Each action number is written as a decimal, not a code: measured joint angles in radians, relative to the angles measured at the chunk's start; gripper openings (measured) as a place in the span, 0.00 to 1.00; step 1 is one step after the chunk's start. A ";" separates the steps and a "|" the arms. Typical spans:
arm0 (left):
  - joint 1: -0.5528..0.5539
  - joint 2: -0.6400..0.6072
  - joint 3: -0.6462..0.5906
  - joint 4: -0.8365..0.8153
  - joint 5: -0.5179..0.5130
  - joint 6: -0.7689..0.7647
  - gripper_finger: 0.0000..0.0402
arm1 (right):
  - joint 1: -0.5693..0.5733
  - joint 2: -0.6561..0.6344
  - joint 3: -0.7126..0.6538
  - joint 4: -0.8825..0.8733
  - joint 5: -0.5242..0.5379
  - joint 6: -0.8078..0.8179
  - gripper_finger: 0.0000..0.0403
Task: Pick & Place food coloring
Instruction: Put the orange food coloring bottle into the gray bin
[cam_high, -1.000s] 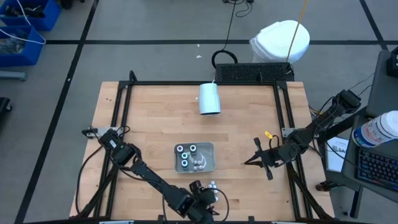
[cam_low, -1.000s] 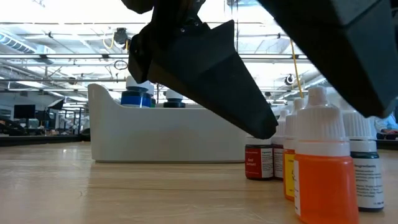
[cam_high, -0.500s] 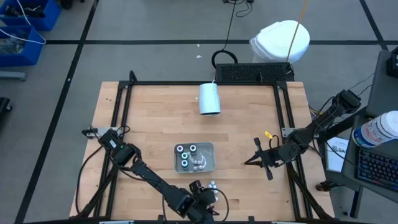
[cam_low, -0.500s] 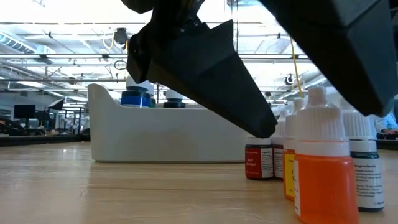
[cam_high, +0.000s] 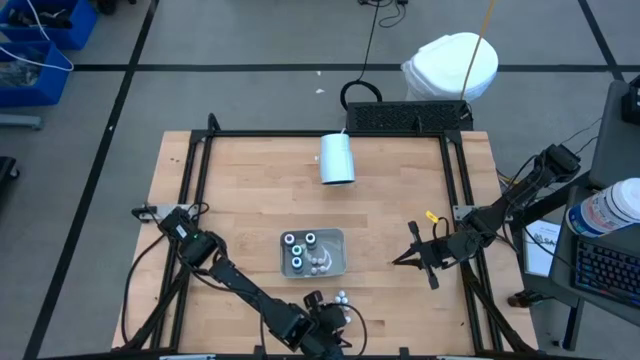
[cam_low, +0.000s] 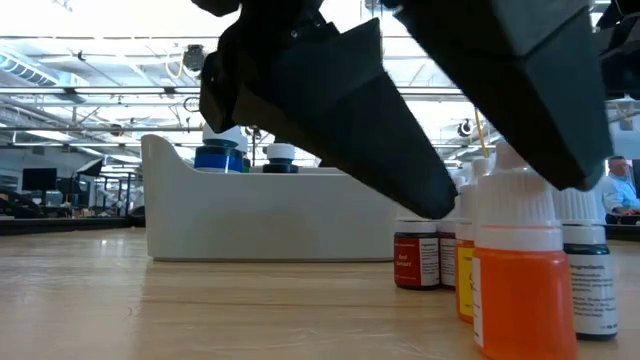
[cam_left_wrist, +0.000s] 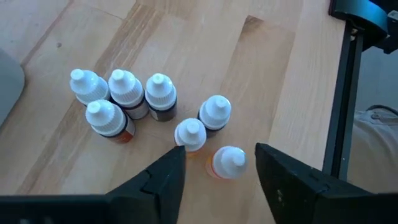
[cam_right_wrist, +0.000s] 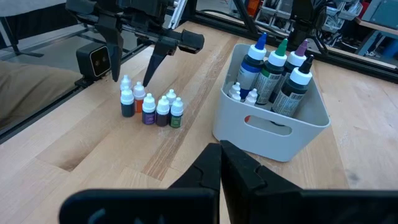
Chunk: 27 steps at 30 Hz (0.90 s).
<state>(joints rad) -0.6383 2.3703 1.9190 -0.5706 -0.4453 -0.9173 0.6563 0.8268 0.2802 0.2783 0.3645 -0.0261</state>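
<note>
L gripper (cam_left_wrist: 216, 171) wide, straddling orange bottle (cam_left_wrist: 227, 162) in small-bottle cluster; neighbours crowd it; bin (cam_high: 340, 262) far side; R gripper (cam_high: 412, 258) closed, idle right

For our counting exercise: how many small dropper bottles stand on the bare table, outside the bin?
7: a cluster of four, two beside it, one orange between the left gripper's fingers.
</note>
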 joint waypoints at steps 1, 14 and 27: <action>0.000 0.000 0.000 0.003 0.000 -0.001 0.46 | 0.000 0.000 0.000 0.000 0.000 0.000 0.00; 0.000 0.000 0.000 0.072 0.026 0.056 0.34 | 0.000 0.000 0.000 0.000 0.000 0.000 0.00; -0.013 -0.002 -0.084 0.116 0.034 0.025 0.45 | 0.000 0.000 0.000 0.000 0.000 0.007 0.00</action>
<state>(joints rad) -0.6513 2.3684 1.8354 -0.4545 -0.4116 -0.8927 0.6563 0.8268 0.2802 0.2779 0.3645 -0.0189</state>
